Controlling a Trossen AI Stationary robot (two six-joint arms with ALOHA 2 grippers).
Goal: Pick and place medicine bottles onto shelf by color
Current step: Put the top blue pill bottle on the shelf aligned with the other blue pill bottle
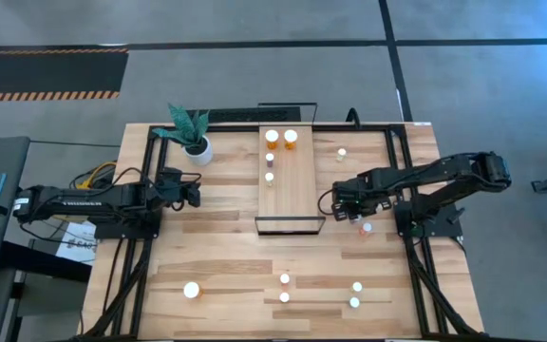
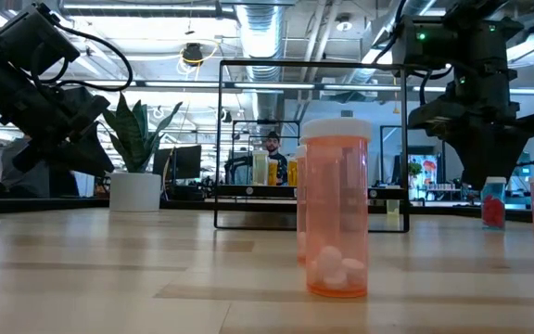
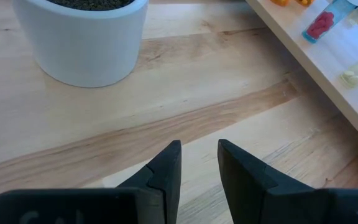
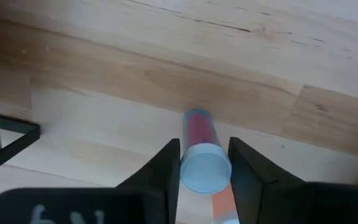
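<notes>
The plank table (image 1: 216, 247) carries the shelf (image 1: 288, 195), a potted plant (image 1: 196, 142) and scattered medicine bottles (image 1: 191, 290).

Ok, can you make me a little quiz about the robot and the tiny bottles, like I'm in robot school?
1. True or false: the right gripper is shut on a bottle with red stuff inside.
2. Fill the gap: seen from above, ____ bottles stand on the shelf.
3. Pick one. Where is the plant pot?
A. On the shelf
B. On the table, between the left gripper and the shelf
C. In the right gripper

Key: 1 true; 2 four; 3 B.
</notes>
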